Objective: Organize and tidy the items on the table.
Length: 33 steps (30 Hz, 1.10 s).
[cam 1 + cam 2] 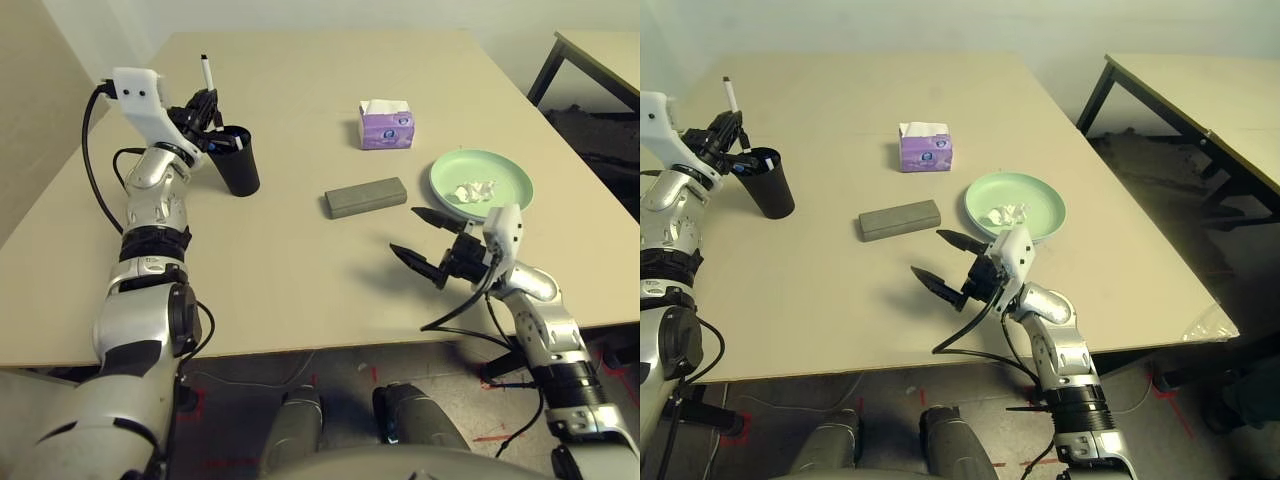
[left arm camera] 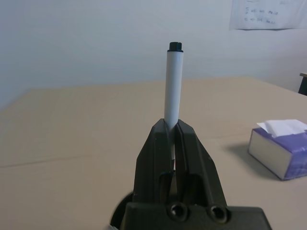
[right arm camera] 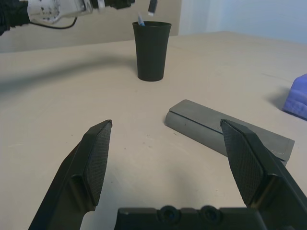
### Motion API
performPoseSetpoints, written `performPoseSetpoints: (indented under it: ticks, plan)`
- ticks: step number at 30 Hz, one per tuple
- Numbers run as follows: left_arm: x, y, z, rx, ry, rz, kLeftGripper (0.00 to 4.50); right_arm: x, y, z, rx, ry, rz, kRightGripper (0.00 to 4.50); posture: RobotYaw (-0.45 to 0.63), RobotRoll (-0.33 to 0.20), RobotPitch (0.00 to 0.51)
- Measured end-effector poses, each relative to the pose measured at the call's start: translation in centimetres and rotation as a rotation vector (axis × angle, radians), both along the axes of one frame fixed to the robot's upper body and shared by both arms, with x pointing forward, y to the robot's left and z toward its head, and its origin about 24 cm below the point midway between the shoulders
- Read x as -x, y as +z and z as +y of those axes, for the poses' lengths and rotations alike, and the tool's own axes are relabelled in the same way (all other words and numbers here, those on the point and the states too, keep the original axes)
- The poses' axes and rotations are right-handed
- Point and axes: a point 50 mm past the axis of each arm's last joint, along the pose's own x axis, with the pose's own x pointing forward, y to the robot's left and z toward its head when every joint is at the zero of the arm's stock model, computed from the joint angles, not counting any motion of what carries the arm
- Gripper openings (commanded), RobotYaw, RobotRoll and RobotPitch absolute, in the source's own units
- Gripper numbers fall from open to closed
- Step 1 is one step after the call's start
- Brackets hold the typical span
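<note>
A plain beige bench (image 1: 300, 290) carries four things. A black tapered plastic cup (image 1: 239, 160) stands upright near the robot's left edge of the bench; a pale blue-tipped item shows at its rim, too small to identify. Just above the cup, the left hand (image 1: 207, 108) is clamped on a white marker with a black end (image 2: 172, 81), held upright with the black end uppermost and its lower end over the cup's mouth. A round pale-green plate (image 1: 481, 182) lies on the robot's right side of the bench and holds a crumpled white tissue (image 1: 474, 191). A closed, grey, oblong glasses case (image 1: 365, 196) lies flat between cup and plate. A purple tissue box (image 1: 386, 126) with a white sheet protruding stands farther back. The right hand (image 1: 427, 243) hovers near the plate, fingers wide apart and holding nothing.
</note>
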Motion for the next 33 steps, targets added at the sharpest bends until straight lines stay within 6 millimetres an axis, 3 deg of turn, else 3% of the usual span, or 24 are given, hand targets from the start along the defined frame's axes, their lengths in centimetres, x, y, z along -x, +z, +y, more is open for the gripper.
performPoseSetpoints:
  ticks: [7, 20, 29, 33]
  plan:
    - [0.1, -0.9, 0.1, 0.005, 0.004, 0.020, 0.02, 0.0, 0.0, 0.0, 0.001, 0.002, 0.007, 4.50, -0.06, 0.000, 0.106]
    - [0.0, -1.2, -0.1, 0.016, -0.005, 0.032, 4.46, 0.0, 0.0, 0.0, 0.002, 0.003, 0.012, 4.50, -0.07, 0.000, 0.108]
    - [0.0, -1.4, -0.1, 0.030, -0.023, 0.042, 4.46, 0.0, 0.0, 0.0, 0.000, -0.004, 0.011, 4.50, -0.09, 0.000, 0.101]
    - [0.2, -0.2, 0.2, 0.020, -0.040, 0.008, 4.46, -0.6, 1.9, -0.2, -0.024, -0.060, -0.031, 4.50, -0.12, 0.000, 0.099]
